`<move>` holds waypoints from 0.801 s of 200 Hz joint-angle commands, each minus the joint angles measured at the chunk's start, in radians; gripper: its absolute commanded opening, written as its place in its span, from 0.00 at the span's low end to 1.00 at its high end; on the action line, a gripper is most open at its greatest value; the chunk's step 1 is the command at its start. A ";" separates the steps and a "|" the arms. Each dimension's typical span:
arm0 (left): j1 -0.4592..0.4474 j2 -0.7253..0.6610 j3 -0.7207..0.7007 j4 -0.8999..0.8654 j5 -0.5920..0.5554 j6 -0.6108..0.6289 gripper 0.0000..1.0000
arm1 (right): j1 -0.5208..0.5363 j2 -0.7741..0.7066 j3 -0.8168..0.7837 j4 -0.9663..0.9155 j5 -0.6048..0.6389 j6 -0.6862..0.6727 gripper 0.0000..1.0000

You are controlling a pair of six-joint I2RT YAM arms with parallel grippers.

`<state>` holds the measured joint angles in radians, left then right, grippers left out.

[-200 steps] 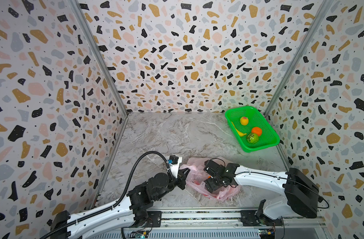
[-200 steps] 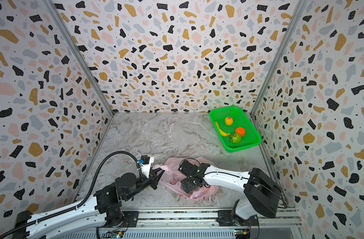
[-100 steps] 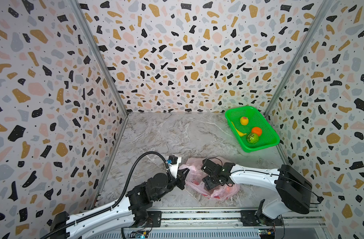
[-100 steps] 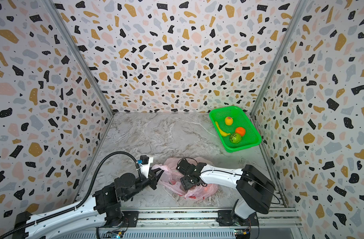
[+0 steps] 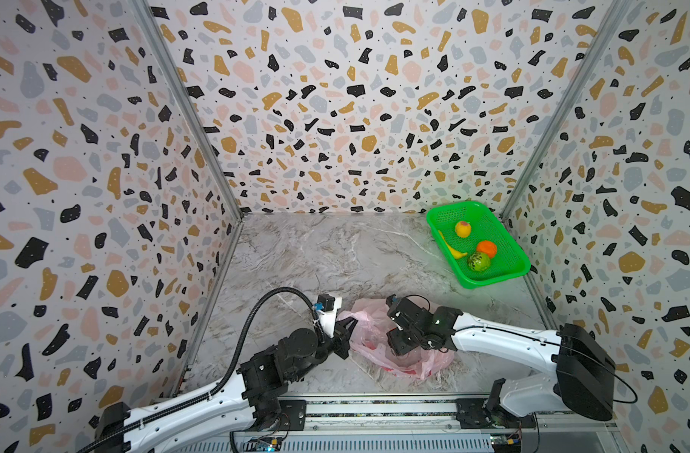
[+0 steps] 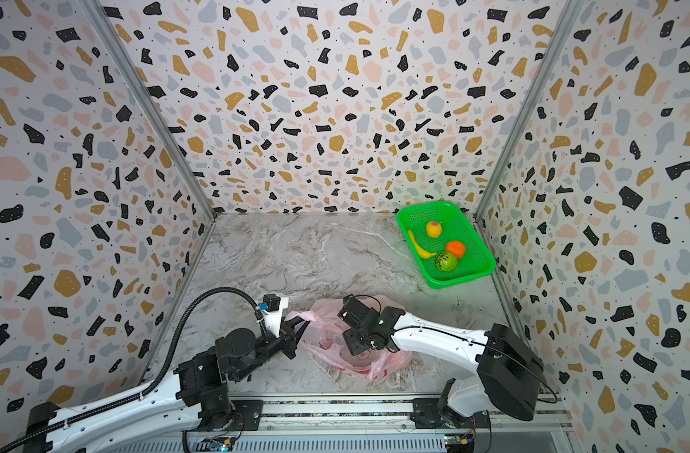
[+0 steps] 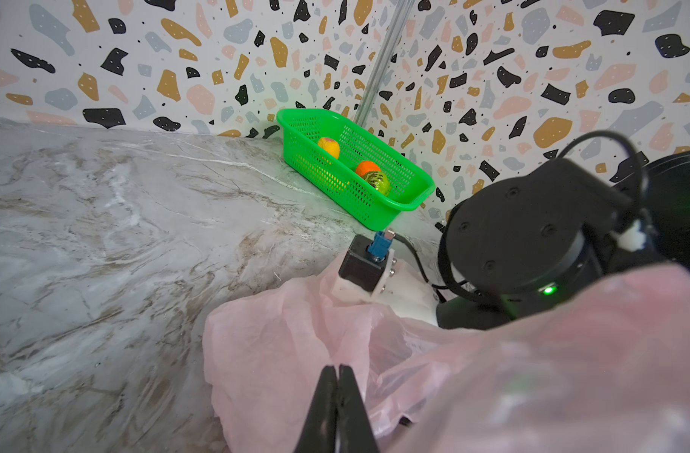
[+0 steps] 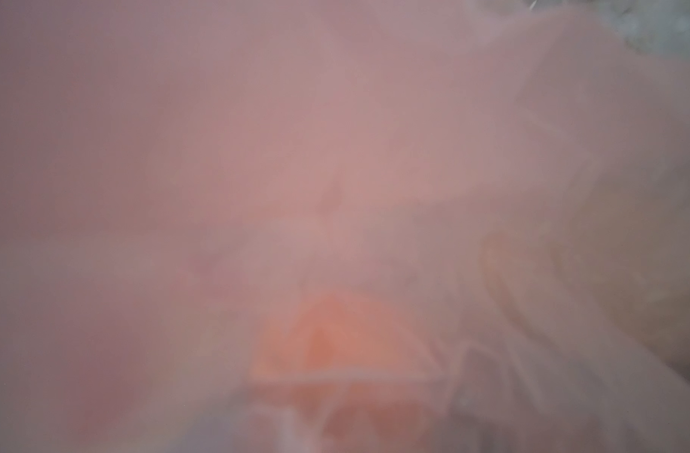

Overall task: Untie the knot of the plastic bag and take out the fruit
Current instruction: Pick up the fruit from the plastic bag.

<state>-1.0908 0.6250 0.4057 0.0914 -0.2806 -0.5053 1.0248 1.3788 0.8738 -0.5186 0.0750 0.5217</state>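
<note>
The pink plastic bag (image 5: 414,362) (image 6: 327,337) lies crumpled near the table's front edge. My left gripper (image 5: 345,329) (image 7: 337,368) is shut on the bag's left rim, and pink film (image 7: 280,341) spreads behind its tips. My right gripper (image 5: 394,345) (image 6: 353,341) is sunk into the bag from the right, its fingers hidden by plastic. The right wrist view is filled with pink film (image 8: 257,137), and a blurred orange shape (image 8: 327,341) shows through it. The knot does not show. Fruit lies in the basket: a peach (image 5: 462,229), a banana (image 5: 449,247), an orange (image 5: 486,248) and a green one (image 5: 478,261).
A green perforated basket (image 5: 492,276) (image 7: 410,204) stands at the back right corner against the wall. Patterned walls close the table on three sides. A metal rail (image 5: 375,408) runs along the front edge, where both arm bases sit.
The right arm's elbow swung a little left and then back, while its gripper stayed in the bag. The left arm and the bag's left rim have not moved.
</note>
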 commanded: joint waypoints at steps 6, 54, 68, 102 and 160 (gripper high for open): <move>-0.006 -0.019 -0.001 0.002 -0.048 0.007 0.00 | 0.000 -0.067 0.060 -0.066 -0.058 -0.011 0.55; -0.006 -0.037 -0.005 -0.019 -0.101 -0.006 0.00 | -0.001 -0.151 0.125 -0.168 -0.103 -0.031 0.56; -0.006 -0.038 -0.004 -0.029 -0.121 -0.013 0.00 | -0.001 -0.170 0.148 -0.204 -0.112 -0.037 0.56; -0.006 -0.036 -0.001 -0.051 -0.168 -0.031 0.00 | -0.013 -0.216 0.197 -0.260 -0.126 -0.053 0.56; -0.006 -0.030 0.009 -0.067 -0.198 -0.038 0.00 | -0.126 -0.256 0.298 -0.321 -0.165 -0.116 0.57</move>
<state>-1.0908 0.5995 0.4057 0.0158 -0.4442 -0.5385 0.9417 1.1511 1.1110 -0.7803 -0.0677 0.4522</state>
